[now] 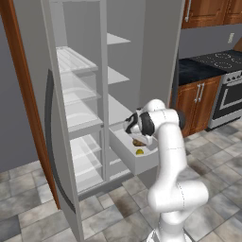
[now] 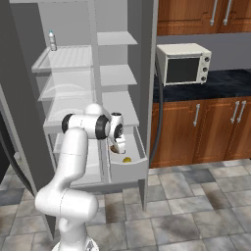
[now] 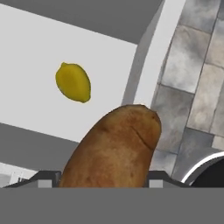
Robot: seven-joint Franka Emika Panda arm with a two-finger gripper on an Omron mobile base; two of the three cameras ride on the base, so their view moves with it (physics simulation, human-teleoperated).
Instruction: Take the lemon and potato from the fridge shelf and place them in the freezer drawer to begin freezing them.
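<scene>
My gripper point(image 3: 103, 179) is shut on the brown potato point(image 3: 113, 151), which pokes out between the fingers. I hold it just above the pulled-out light grey freezer drawer point(image 3: 30, 57). The yellow lemon point(image 3: 73, 82) lies on the drawer floor, apart from the potato. From the left base, the gripper point(image 1: 138, 140) hangs over the drawer point(image 1: 142, 164) with the potato point(image 1: 137, 142) in it and the lemon point(image 1: 139, 152) below. From the right base, the gripper point(image 2: 117, 146), potato point(image 2: 114, 148), lemon point(image 2: 127, 159) and drawer point(image 2: 128, 172) show. The ribbed fridge shelf point(image 2: 63, 56) sits higher up.
The open fridge door point(image 1: 52, 142) stands to the left of the arm. A small bottle point(image 2: 52, 40) stands on the top shelf. To the right are wooden cabinets point(image 2: 206, 127), a microwave point(image 2: 184, 62) on the dark counter and a stove point(image 1: 229, 90). The floor point(image 3: 197, 87) is tiled.
</scene>
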